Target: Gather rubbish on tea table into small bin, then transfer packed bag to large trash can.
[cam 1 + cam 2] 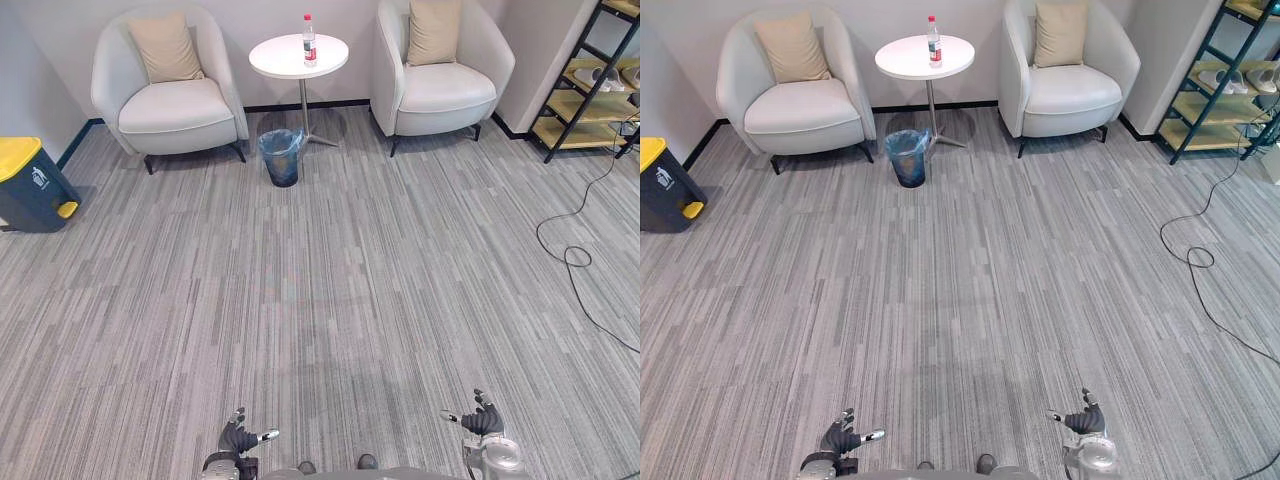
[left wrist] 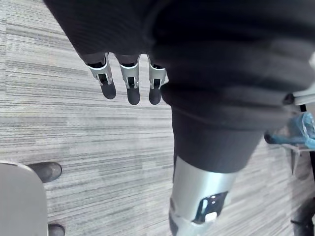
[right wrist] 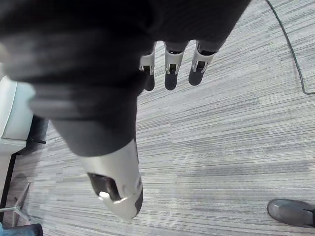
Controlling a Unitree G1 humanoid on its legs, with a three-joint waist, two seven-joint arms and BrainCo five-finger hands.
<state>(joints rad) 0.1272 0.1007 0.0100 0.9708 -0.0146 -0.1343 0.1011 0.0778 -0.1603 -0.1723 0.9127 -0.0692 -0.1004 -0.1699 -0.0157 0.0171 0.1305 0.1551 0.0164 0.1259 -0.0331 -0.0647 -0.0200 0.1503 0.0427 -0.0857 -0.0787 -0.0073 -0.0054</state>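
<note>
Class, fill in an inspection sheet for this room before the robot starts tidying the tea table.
surface: round white tea table, far across grey carpet
job's things: bottle upright on it; small bin, blue-lined, on floor beside it; large trash can, yellow-lidded, far left
clutter: nothing seen
hands: left hand, right hand open, empty
cables: nothing seen near table or bins
surroundings: cushioned armchairs flanking table; shelf rack at right

Open floor ahead of me
The floor [image 1: 330, 300] is stretching open toward the round surface [image 1: 283, 58]; the left armchair [image 1: 172, 105] and right armchair [image 1: 445, 95] are crowding its sides, the small bin [image 1: 281, 157] standing beside its stem.
</note>
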